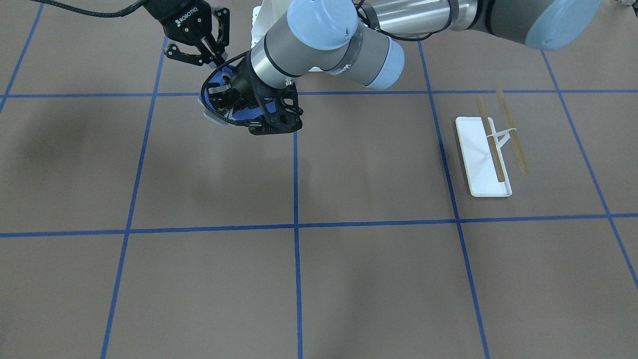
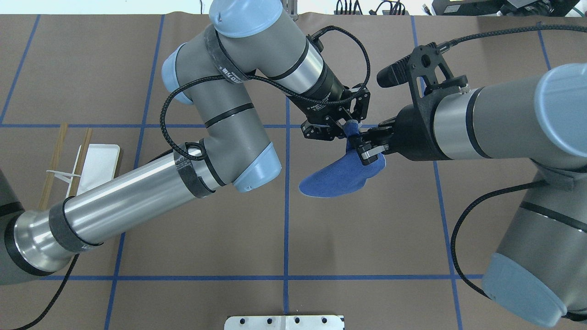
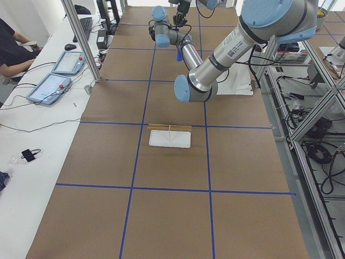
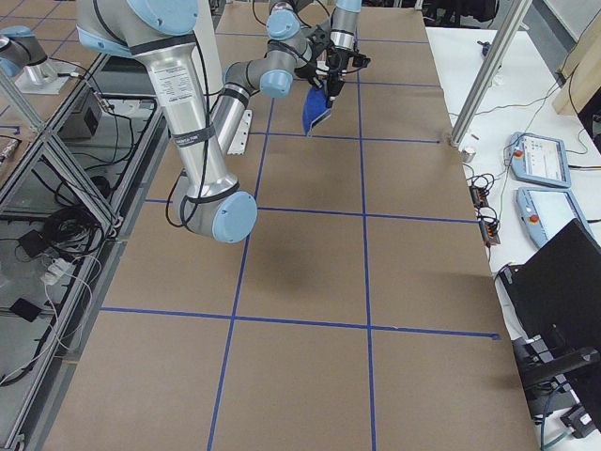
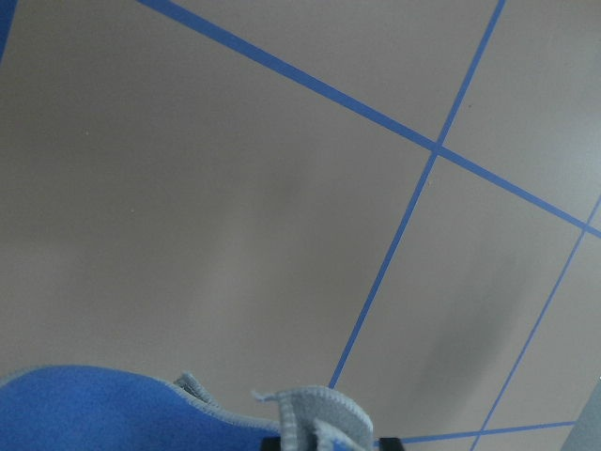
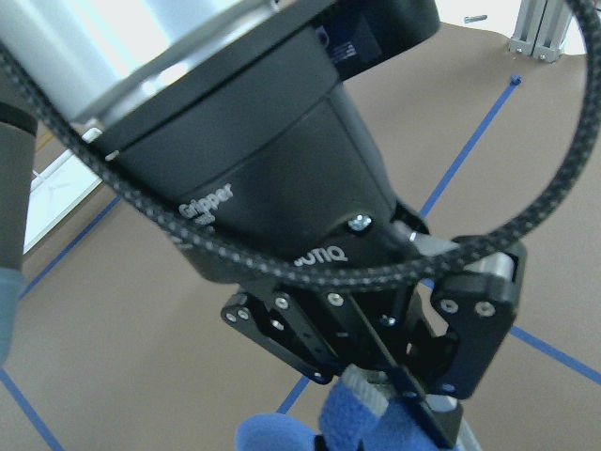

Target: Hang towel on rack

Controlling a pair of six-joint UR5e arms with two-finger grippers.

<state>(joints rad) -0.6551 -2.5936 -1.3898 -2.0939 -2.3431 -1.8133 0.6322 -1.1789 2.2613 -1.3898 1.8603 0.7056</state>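
The royal-blue towel [image 2: 335, 178] hangs above the table between my two grippers, its grey edging showing in the left wrist view [image 5: 310, 413]. My left gripper [image 2: 345, 127] is closing on an upper corner of it. My right gripper [image 2: 364, 149] is shut on the towel just beside the left one. In the front view the left gripper [image 1: 223, 92] and right gripper [image 1: 221, 60] sit close together over the towel [image 1: 237, 113]. The rack [image 2: 98, 160] stands far off on the robot's left with its white base [image 1: 481, 164] and two tan dowels [image 1: 513, 134].
The table is brown paper crossed by blue tape lines [image 1: 296, 224]. A white bolted plate [image 2: 284, 322] lies at the robot's edge. The left arm's elbow [image 2: 238, 160] hangs over the middle. An operator [image 3: 11, 43] and tablets [image 3: 54, 81] are at the side bench.
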